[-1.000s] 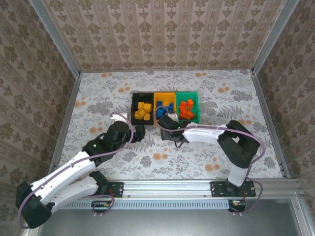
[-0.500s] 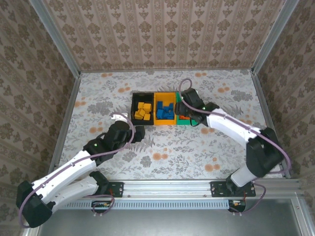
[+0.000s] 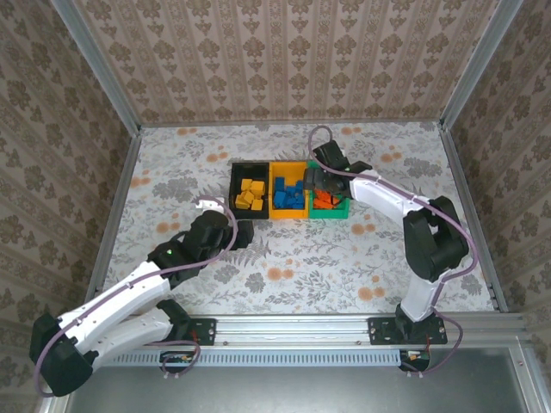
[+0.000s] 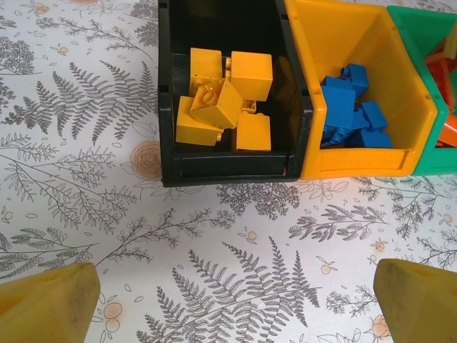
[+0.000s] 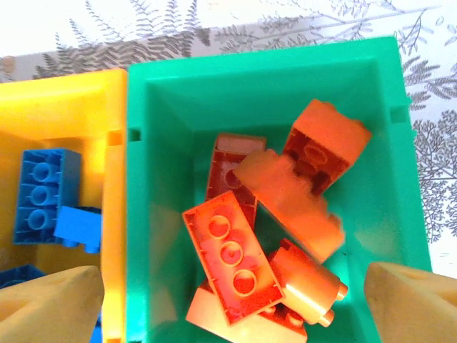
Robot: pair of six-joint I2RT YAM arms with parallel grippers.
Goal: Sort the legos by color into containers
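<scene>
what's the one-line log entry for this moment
right gripper open over green bin | left gripper open over table by black bin | yellow bricks in black, blue bricks in yellow-orange bin, orange-red bricks in green

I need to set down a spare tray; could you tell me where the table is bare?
Free: table left of the black bin, behind the bins, and mid-table by the front rail. Crowded: the green bin, under the right end effector.
</scene>
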